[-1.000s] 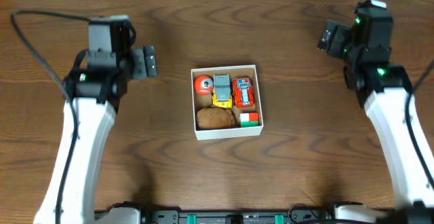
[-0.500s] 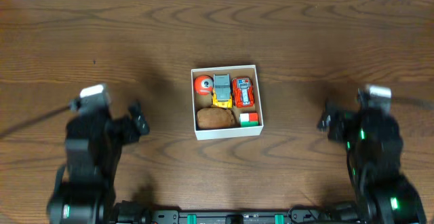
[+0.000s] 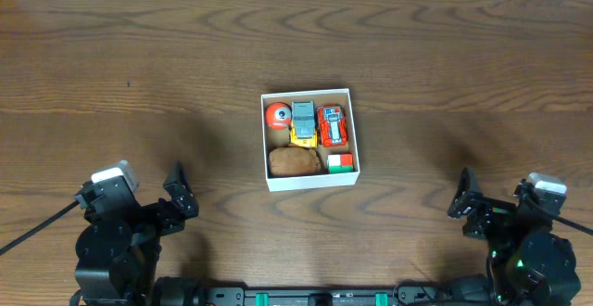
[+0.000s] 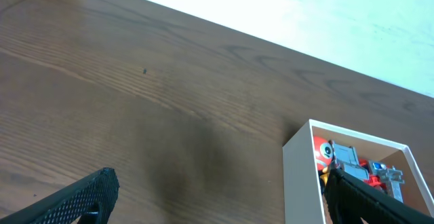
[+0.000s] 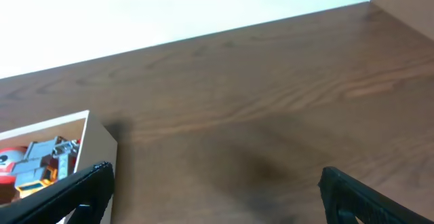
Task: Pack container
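The white square container (image 3: pixel 309 182) sits at the table's middle, holding a red ball toy (image 3: pixel 276 114), a grey-and-yellow vehicle (image 3: pixel 303 121), a red car (image 3: pixel 331 125), a brown lump (image 3: pixel 295 161) and a small green-red-white block (image 3: pixel 340 162). My left gripper (image 3: pixel 181 195) is open and empty at the near left, far from the container. My right gripper (image 3: pixel 463 199) is open and empty at the near right. The container shows at the lower right of the left wrist view (image 4: pixel 302 176) and at the lower left of the right wrist view (image 5: pixel 95 137).
The brown wooden table (image 3: pixel 445 56) ends at a pale wall along the far edge. Both arms' bases sit at the near edge.
Both arms have pulled back from beside the container's far half to the table's near edge, left and right. The container and its toys have not moved.
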Robot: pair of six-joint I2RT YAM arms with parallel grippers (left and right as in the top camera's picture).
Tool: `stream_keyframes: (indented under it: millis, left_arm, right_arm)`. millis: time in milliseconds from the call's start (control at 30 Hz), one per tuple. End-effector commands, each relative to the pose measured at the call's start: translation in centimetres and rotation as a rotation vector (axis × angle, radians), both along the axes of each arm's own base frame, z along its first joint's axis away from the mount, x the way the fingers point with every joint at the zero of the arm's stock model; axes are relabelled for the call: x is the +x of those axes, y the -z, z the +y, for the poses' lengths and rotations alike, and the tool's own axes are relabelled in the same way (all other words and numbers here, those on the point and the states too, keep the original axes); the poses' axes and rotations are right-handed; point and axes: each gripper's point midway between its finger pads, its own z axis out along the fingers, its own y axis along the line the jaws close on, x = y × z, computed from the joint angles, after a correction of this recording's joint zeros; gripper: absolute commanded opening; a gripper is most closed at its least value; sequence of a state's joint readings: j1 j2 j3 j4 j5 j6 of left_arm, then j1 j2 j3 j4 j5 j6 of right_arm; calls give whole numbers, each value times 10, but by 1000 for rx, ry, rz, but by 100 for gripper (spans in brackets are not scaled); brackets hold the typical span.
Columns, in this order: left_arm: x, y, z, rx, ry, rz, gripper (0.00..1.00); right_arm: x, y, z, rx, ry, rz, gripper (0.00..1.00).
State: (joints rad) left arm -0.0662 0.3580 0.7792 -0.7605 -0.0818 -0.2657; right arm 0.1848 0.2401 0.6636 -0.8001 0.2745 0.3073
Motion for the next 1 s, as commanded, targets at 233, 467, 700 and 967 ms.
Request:
stream_keyframes:
  millis: [233,467,700,967]
  left_arm:
    - [0,1,0,-9,-5,2,98]
    - [0,1,0,-9,-5,2,98]
    - [0,1,0,-9,-5,2,98]
    - [0,1,0,-9,-5,2,98]
  right_arm:
    - [-16,36,-3,-23,5,152,99]
    - [-24,50,1,-20,-25,216,99]
    - [-14,45,9,-97,-116,75,99]
    - [12,37,15,-88,-136,-140,99]
